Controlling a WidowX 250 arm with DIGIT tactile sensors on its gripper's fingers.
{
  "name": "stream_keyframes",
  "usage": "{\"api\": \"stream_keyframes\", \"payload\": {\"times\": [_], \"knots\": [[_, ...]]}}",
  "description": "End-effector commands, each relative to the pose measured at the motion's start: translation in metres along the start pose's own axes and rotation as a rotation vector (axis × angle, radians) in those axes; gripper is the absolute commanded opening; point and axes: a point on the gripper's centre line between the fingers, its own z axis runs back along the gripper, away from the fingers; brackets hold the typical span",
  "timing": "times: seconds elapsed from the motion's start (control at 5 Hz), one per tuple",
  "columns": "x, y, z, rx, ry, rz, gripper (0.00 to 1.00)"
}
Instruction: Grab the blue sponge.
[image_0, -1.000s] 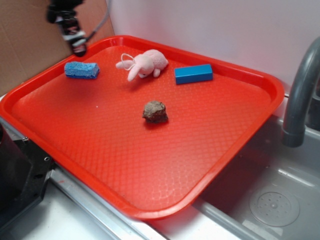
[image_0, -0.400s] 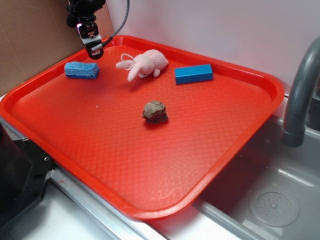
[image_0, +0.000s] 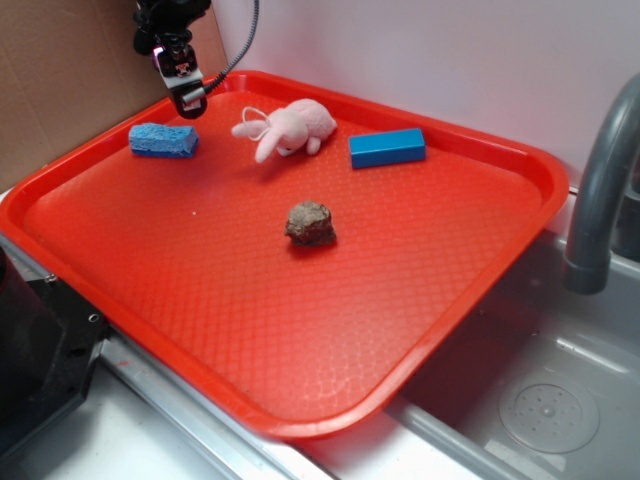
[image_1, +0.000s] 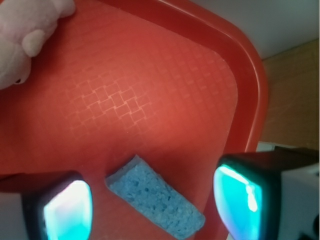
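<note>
The blue sponge (image_0: 163, 139), light blue and porous, lies flat near the back left corner of the red tray (image_0: 230, 330). My gripper (image_0: 188, 100) hangs in the air above the tray, just behind and right of the sponge. In the wrist view the sponge (image_1: 154, 196) lies diagonally between my two open fingers (image_1: 67, 210), below them and not touched. The gripper (image_1: 152, 205) is open and empty.
A pink plush bunny (image_0: 290, 127) lies right of the sponge and shows at the wrist view's top left (image_1: 30, 35). A darker smooth blue block (image_0: 387, 147) sits further right. A brown lump (image_0: 310, 223) lies mid-tray. A cardboard wall (image_0: 60, 70) stands left; a grey faucet (image_0: 600, 190) and sink stand right.
One second ago the gripper was further left, over the tray's back left rim. It moved right and slightly down, then stayed still for the last 0.4 s. Nothing on the tray moved.
</note>
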Motion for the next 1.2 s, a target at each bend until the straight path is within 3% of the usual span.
{"api": "stream_keyframes", "payload": {"times": [0.0, 0.2, 0.4, 1.0], "knots": [[-0.028, -0.003, -0.009, -0.081, -0.121, -0.451, 1.00], [-0.041, -0.005, -0.007, -0.098, -0.110, -0.512, 1.00], [-0.041, 0.001, -0.018, -0.110, -0.057, -0.496, 1.00], [-0.024, 0.006, -0.040, -0.100, 0.025, -0.503, 1.00]]}}
